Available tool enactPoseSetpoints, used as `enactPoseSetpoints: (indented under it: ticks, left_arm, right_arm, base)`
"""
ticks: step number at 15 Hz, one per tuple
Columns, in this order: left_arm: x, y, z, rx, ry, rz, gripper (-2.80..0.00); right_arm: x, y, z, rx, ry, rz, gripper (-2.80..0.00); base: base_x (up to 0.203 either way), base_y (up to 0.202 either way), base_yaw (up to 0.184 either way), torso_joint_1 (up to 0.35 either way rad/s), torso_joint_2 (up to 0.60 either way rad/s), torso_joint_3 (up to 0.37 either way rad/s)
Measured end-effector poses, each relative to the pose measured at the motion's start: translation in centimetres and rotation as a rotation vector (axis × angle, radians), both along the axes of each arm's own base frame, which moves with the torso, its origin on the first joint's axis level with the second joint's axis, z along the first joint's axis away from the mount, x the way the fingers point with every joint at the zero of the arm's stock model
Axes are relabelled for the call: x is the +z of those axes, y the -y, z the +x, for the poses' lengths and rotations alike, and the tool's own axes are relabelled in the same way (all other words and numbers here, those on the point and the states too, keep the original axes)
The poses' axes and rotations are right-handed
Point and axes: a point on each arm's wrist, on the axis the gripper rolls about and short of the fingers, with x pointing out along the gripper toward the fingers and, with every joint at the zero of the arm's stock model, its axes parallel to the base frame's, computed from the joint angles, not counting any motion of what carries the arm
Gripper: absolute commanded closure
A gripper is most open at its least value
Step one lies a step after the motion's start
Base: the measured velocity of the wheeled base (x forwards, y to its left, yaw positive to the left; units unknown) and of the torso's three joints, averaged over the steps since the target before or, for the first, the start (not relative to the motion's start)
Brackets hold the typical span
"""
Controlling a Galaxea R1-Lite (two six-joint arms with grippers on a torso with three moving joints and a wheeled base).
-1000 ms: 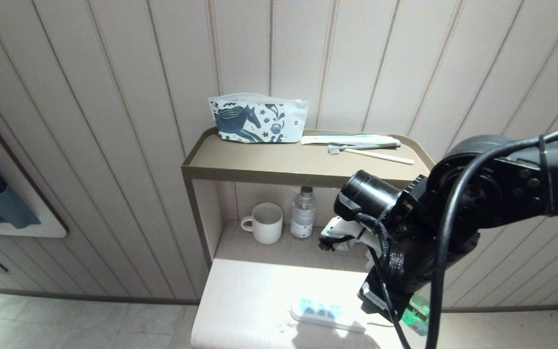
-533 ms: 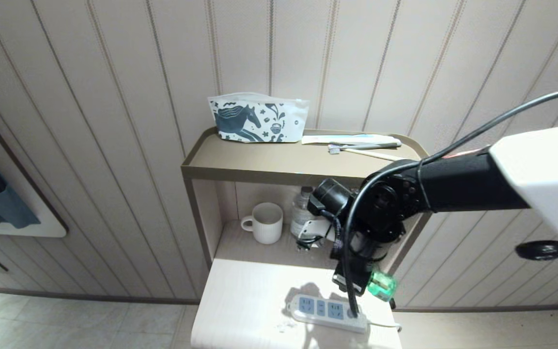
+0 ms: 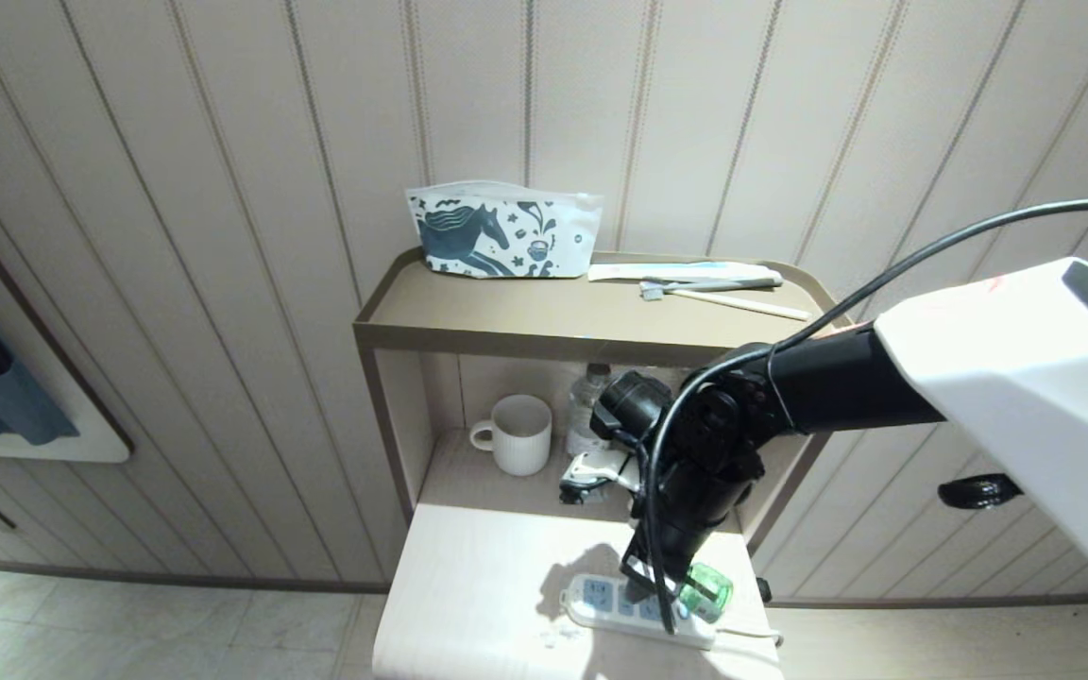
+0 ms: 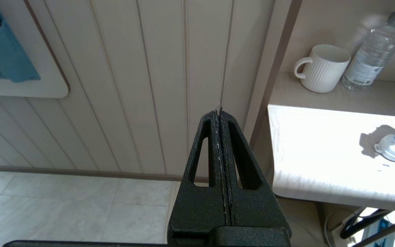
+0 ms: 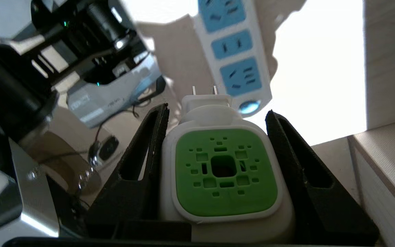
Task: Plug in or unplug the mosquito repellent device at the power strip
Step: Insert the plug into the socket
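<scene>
Now the right tool (image 5: 218,137) grips the mosquito repellent device (image 5: 223,171) between both fingers, the green face toward the wrist and the two metal prongs pointing ahead of the fingertips. Compared with a second ago, the right arm has swung in from the bench's right edge and lowered, so the device's green bottle (image 3: 706,592) hangs just above the right end of the power strip (image 3: 601,604); before, it stood out past that edge. That puts the plugging-in step at the aligning stage: in the right wrist view the prongs are still apart from the strip, sitting beside the nearest blue socket panel (image 5: 241,76) rather than over it, so a small sideways correction seems needed before pushing in.

Ahead of the tool the bench (image 3: 468,586) lies open beyond the strip. At the back of the bench rises the cabinet's side wall (image 5: 389,61), clear of the tool's sideways travel. Above it hangs the shelf edge, with a mug (image 3: 519,433) and a water bottle (image 3: 586,416) set well back.

Meanwhile, the left tool (image 4: 220,116) is parked off the bench, fingers pressed together, holding nothing.
</scene>
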Motion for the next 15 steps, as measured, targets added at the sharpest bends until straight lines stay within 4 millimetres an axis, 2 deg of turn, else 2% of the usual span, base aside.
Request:
enactPoseSetpoints:
  ticks: [4,7,15]
  left_arm:
    - [0.0,0.0,0.0,0.000,-0.001,0.000,0.00]
    - [0.0,0.0,0.0,0.000,-0.001,0.000,0.00]
    - [0.0,0.0,0.0,0.000,0.000,0.000,0.00]
  right_arm:
    - [1.0,0.7,-0.9,0.097,0.024,-0.019,0.00]
    - [0.9,1.0,-1.3,0.107,-0.005,-0.046,0.00]
    - [-1.9,0.2,-0.4,0.129,-0.029,-0.103,0.00]
  base:
    - [0.000,0.000,0.000,0.000,0.00,0.000]
    - [0.000,0.000,0.000,0.000,0.00,0.000]
    - [0.000,0.000,0.000,0.000,0.00,0.000]
